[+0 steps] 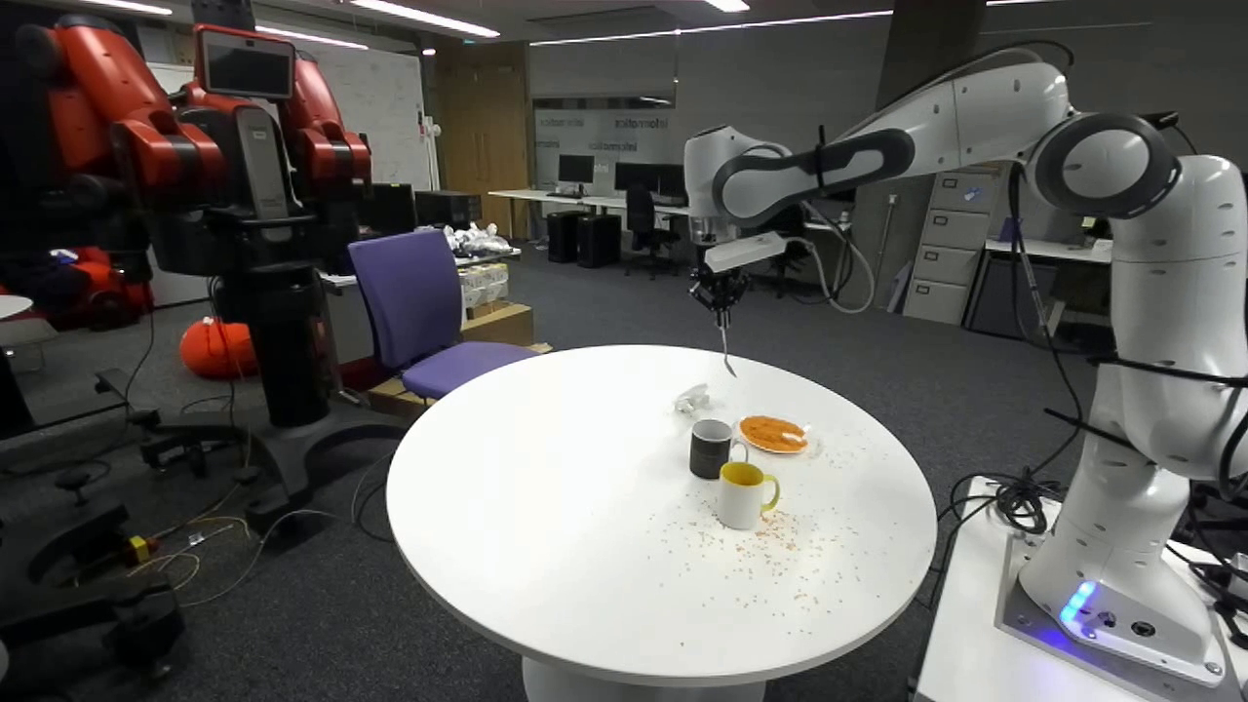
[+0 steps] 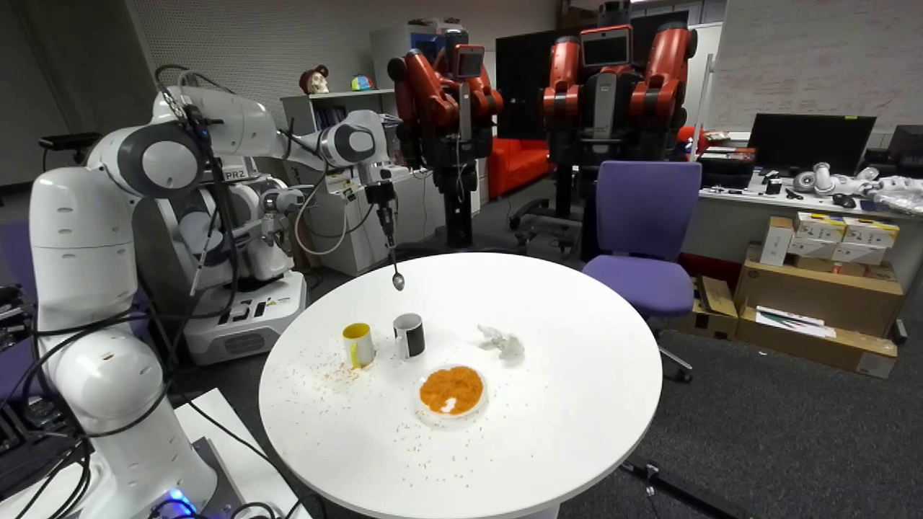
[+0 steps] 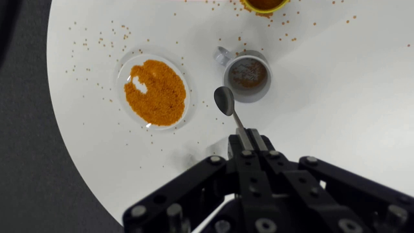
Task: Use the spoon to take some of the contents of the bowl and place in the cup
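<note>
Some grains (image 3: 257, 76) lie in the dark cup (image 1: 707, 454); fingers (image 3: 260, 141) clamp an empty-looking spoon (image 3: 226, 103); task seems not yet done, the scoop still to come.

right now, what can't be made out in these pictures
Handle end of the spoon: wrist view, hidden by the gripper.
How full the yellow cup is: wrist view, partly cut off by the top edge; both exterior views, hidden by its own wall.
Printing inside the dark cup: wrist view, too small to read.
</note>
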`<state>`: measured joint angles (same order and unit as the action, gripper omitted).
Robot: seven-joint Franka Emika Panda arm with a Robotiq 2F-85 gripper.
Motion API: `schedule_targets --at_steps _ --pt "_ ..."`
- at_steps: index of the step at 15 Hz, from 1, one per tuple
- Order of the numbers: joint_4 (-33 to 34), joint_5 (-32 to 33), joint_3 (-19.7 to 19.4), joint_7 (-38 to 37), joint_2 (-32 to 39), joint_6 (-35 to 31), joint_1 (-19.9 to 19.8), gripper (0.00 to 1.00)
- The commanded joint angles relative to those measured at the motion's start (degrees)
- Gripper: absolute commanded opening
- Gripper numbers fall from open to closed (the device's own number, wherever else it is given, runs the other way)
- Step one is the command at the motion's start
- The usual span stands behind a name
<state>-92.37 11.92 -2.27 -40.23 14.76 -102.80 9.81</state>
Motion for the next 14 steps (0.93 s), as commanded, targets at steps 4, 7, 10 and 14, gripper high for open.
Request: schedule_targets --at_steps 4,7,10,14 --pt "-22.19 -0.31 -0.18 20.97 -15.65 -21.38 -6.91 0.01" --pt "-31.81 -6.27 -0.82 34.65 -18.37 -30.24 -9.9 0.01" --pt "-39.66 -13.28 -1.07 48.39 -20.02 -32.52 -11.02 0.01" --pt "-45.03 -11.76 -1.55 60.37 -21.59 -25.53 -11.65 0.01"
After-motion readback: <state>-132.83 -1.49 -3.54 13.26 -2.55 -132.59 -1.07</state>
